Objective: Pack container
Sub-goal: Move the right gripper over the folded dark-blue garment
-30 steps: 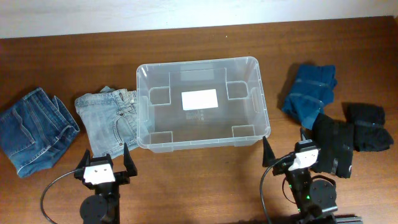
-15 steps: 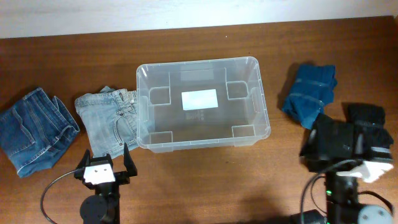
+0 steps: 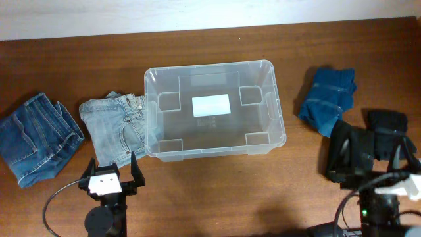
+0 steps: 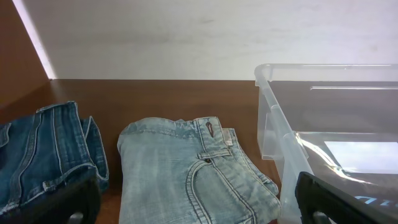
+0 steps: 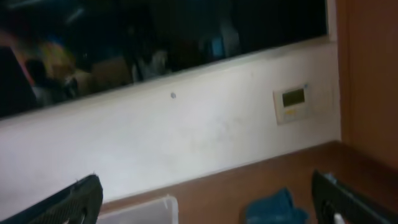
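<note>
The container (image 3: pixel 209 65) sits empty in the middle of the surface (image 3: pixel 66 59). It looks light, hard and slippery, so the rim looks best to hold. Light jeans (image 3: pixel 115 125) lie just beside it, with dark jeans (image 3: pixel 36 141) further left. Blue cloth (image 3: pixel 327 99) and black cloth (image 3: pixel 388 122) lie on the right. The left fingers (image 3: pixel 133 164) and right fingers (image 5: pixel 354 202) are spread wide, holding nothing. Only the top view shows the black cloth; the right wrist view sees mostly wall (image 5: pixel 186 137).

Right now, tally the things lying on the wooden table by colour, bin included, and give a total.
Dark blue folded jeans: 1
Light blue folded jeans: 1
Teal-blue folded garment: 1
Black folded garments: 2
Clear rectangular plastic bin: 1
Total: 6
</note>
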Tool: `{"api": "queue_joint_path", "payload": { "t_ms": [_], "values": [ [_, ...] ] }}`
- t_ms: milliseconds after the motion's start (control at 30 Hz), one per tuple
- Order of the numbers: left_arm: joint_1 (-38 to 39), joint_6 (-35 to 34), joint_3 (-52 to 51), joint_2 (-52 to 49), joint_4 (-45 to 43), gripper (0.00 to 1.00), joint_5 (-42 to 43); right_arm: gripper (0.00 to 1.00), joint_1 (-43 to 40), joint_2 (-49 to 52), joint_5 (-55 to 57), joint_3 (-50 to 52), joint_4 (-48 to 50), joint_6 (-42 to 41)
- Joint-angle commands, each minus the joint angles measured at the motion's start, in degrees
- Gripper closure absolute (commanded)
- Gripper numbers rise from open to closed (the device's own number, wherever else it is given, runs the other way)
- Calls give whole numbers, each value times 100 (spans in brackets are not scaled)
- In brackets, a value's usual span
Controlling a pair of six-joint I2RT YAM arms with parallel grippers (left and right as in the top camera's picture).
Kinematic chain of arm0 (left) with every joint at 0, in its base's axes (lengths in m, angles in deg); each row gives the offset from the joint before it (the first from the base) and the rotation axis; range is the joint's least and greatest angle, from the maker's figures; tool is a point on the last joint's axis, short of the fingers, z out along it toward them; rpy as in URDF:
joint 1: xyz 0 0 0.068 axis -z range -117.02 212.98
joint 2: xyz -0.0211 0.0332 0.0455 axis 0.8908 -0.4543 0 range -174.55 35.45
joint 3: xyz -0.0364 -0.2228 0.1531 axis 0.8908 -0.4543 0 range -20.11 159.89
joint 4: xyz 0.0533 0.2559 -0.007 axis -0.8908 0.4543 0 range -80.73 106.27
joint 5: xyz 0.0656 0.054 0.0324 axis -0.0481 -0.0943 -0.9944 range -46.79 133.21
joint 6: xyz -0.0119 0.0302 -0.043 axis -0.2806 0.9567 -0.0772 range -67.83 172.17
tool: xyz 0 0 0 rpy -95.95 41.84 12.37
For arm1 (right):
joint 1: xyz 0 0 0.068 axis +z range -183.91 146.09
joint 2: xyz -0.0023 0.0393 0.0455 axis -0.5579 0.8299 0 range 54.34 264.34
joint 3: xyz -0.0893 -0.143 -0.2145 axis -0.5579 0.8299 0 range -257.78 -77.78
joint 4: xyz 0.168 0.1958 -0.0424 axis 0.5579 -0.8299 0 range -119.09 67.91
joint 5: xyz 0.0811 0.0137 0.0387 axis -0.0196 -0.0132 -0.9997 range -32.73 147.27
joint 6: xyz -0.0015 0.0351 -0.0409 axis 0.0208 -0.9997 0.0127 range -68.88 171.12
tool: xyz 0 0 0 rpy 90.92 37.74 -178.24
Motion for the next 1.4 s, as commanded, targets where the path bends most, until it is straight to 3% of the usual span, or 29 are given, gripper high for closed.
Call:
{"api": "queue_joint_path", "payload": {
  "t_ms": [0, 433, 633, 1067, 1367],
  "values": [
    [-31, 85, -76, 55, -20, 0, 20, 1, -37, 822, 26, -820, -584, -144],
    [-31, 85, -76, 55, -20, 1, 17, 1, -146, 4347, 317, -4122, -3418, -411],
    [-31, 87, -76, 55, -20, 1, 17, 1, -1021, 5515, -162, -5112, -3919, -411],
    [-31, 85, -76, 55, -20, 1, 20, 1, -3703, 6832, -2201, -5204, -3915, -391],
    [-31, 85, -76, 55, -20, 1, 17, 0, -4131, 7899, -3071, -5204, -3757, 221]
  ]
}}
